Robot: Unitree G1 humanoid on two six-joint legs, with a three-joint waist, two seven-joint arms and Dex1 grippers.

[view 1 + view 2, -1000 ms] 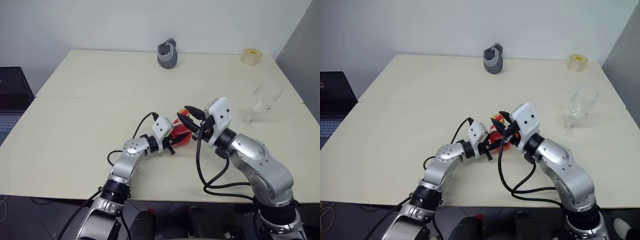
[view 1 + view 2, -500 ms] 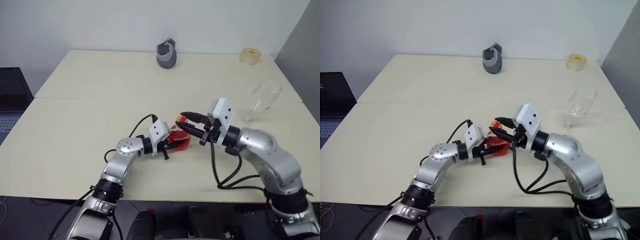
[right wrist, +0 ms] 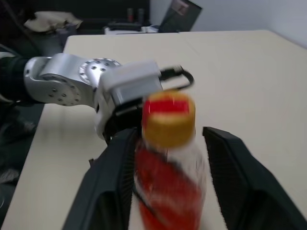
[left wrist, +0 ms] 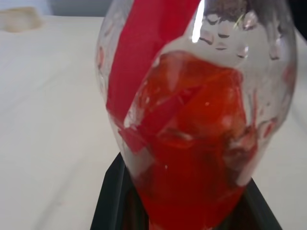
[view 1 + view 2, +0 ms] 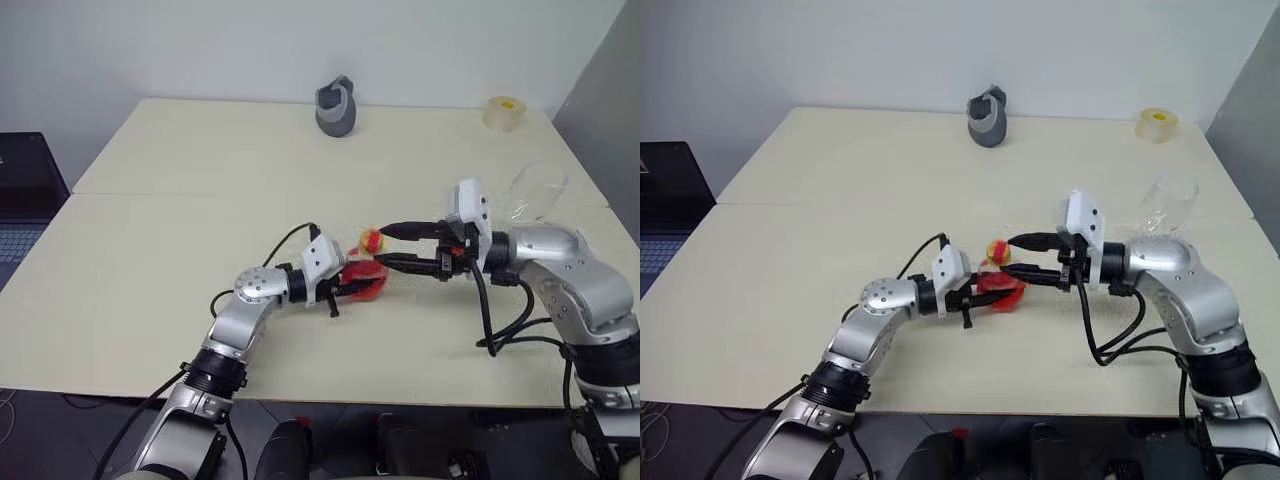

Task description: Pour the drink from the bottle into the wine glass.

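1. The left end effector (image 5: 352,285) is pinched tight on the body of the bottle (image 5: 363,276), holding it upright just above the bench (image 5: 150,250) near the front centre. This grip steadies the bottle so the other arm can work on its top.

2. The right end effector (image 5: 400,246) reaches in from three o'clock, pointing level toward the bottle. Its two black fingers (image 3: 230,163) are spread, one on either side of the neck below the yellow cap (image 3: 168,120). They do not appear to be gripping it.

3. The cap is on, and the drink (image 4: 192,158) fills the lower body, so pouring has not begun.

4. The wine glass (image 5: 535,192) stands at roughly two o'clock from the bottle, well apart, behind the right arm.

5. A grey object (image 5: 335,107) and a roll of tape (image 5: 503,113) sit at the far edge.

6. Compared with a second ago, the right end effector has widened its fingers. The arm has swung out to the right, so it now approaches sideways rather than from close in front.
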